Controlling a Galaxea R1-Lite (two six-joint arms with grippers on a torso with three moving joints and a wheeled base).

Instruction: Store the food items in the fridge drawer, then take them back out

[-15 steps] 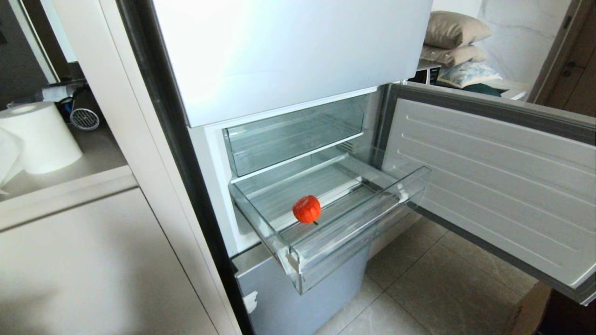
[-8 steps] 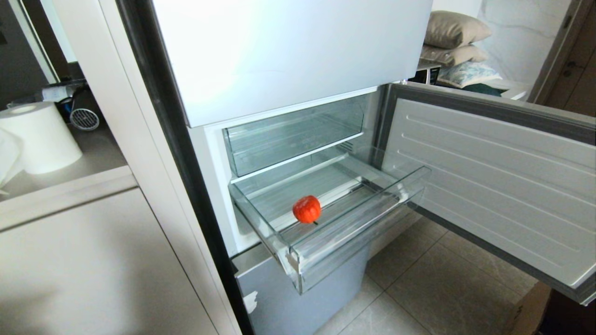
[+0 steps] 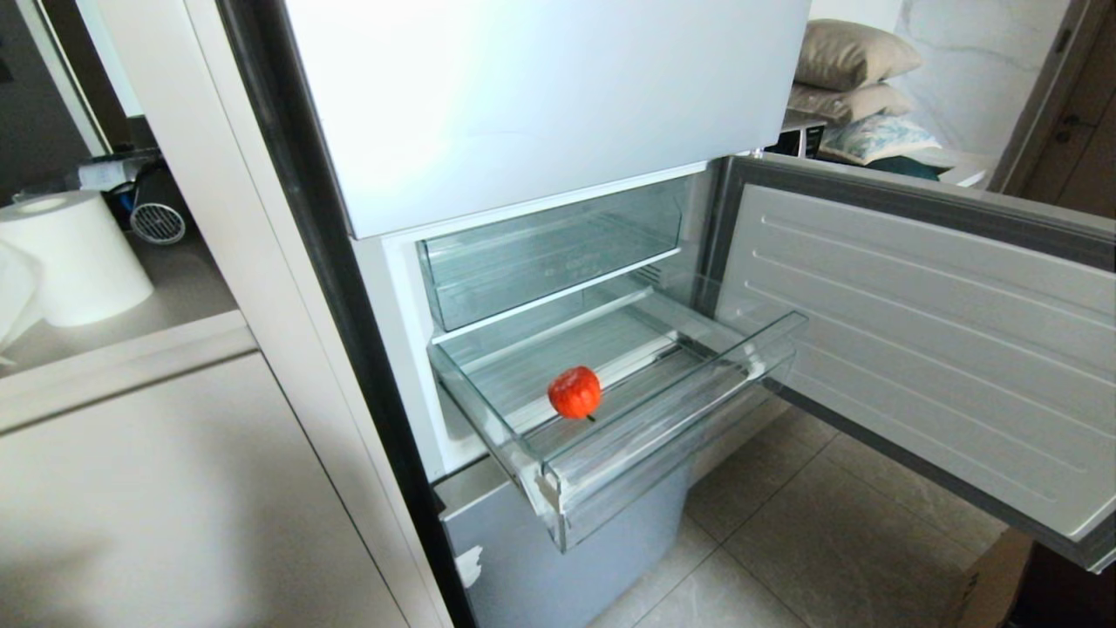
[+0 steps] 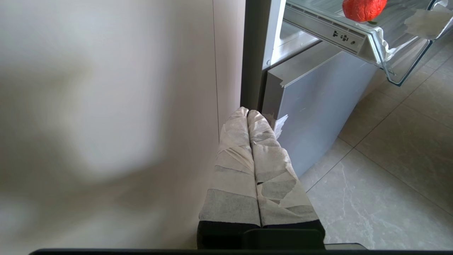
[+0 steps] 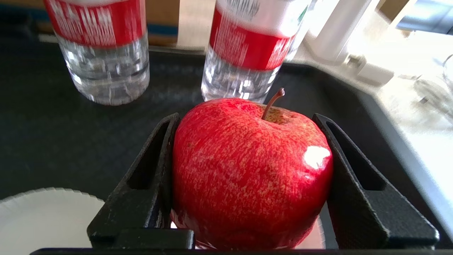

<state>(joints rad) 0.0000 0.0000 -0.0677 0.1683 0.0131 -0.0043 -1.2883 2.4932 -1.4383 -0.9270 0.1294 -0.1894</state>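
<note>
An orange-red ribbed food item lies on the ribbed floor of the clear fridge drawer, which stands pulled out of the pale fridge. The left wrist view catches the same food item in the drawer. A red apple with a stem sits between the black fingers of my right gripper, which is shut on it over a black tray. My left gripper, its taped fingers pressed together, hangs low beside the cabinet. Neither arm shows in the head view.
Two red-labelled water bottles stand on the tray behind the apple, and a white paper plate lies below it. The fridge door hangs open on the right. A paper roll sits on the counter at left.
</note>
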